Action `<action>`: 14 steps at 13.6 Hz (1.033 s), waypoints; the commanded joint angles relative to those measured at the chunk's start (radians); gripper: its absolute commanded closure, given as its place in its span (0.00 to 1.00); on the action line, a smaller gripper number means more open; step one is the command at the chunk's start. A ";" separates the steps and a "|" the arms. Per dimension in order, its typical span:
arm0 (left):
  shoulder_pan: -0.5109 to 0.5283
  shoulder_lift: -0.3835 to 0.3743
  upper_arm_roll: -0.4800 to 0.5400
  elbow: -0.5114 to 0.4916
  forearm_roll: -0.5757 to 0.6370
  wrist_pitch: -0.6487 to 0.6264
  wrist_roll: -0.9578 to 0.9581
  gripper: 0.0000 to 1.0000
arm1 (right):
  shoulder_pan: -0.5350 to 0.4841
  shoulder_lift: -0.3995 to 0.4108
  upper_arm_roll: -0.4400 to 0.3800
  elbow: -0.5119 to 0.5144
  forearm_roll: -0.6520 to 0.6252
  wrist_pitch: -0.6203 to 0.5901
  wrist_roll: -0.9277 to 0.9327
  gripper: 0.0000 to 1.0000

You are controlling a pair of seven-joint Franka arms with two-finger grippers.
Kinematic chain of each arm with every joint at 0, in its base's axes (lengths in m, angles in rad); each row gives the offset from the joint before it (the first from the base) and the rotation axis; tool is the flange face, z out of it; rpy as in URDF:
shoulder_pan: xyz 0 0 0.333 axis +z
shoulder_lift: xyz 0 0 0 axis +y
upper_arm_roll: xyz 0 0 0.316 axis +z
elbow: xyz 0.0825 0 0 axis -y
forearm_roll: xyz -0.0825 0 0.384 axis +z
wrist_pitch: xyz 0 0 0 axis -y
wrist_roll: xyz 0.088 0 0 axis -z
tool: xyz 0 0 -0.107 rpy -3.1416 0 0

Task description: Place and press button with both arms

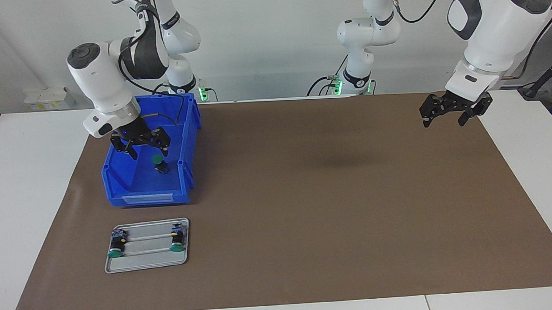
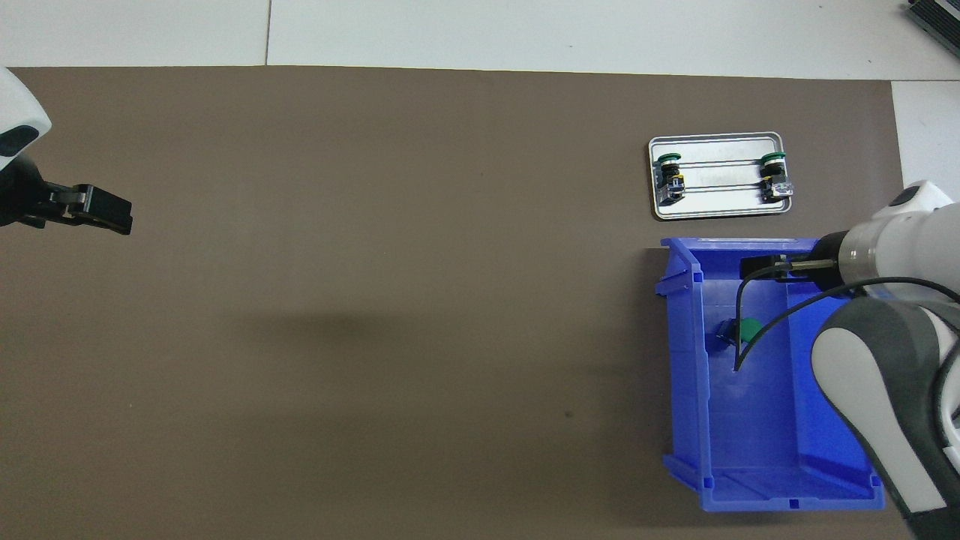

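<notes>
Button (image 1: 159,163) sits in the blue bin (image 1: 118,173).
Right gripper (image 1: 141,141) hangs over the bin, jaws spread, holding nothing. Left gripper (image 1: 455,108) waits, jaws apart. Tray (image 1: 146,264) with two buttons lies near the bin.

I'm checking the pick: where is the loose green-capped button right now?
The button stands on the floor of the blue bin at the right arm's end of the table, under the right tool, which hovers open above it without holding it.

Two glossy white jointed arms, rounded casings, dark grey-black joint caps, black cables looped along links, small black clawed grippers, green lights glowing at both bases
</notes>
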 commanded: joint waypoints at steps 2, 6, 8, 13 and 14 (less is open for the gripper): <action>0.006 -0.027 -0.007 -0.030 0.019 0.005 -0.012 0.00 | 0.060 0.000 0.034 0.102 -0.072 -0.111 0.177 0.00; 0.006 -0.027 -0.007 -0.030 0.019 0.005 -0.012 0.00 | 0.048 0.052 0.023 0.347 -0.054 -0.344 0.186 0.00; 0.006 -0.027 -0.007 -0.030 0.019 0.005 -0.012 0.00 | 0.021 0.083 0.023 0.478 -0.054 -0.469 0.148 0.00; 0.006 -0.027 -0.007 -0.030 0.019 0.005 -0.012 0.00 | -0.010 0.141 0.023 0.612 -0.055 -0.560 0.036 0.00; 0.006 -0.027 -0.007 -0.030 0.019 0.005 -0.012 0.00 | -0.008 0.135 0.023 0.595 -0.052 -0.566 0.034 0.00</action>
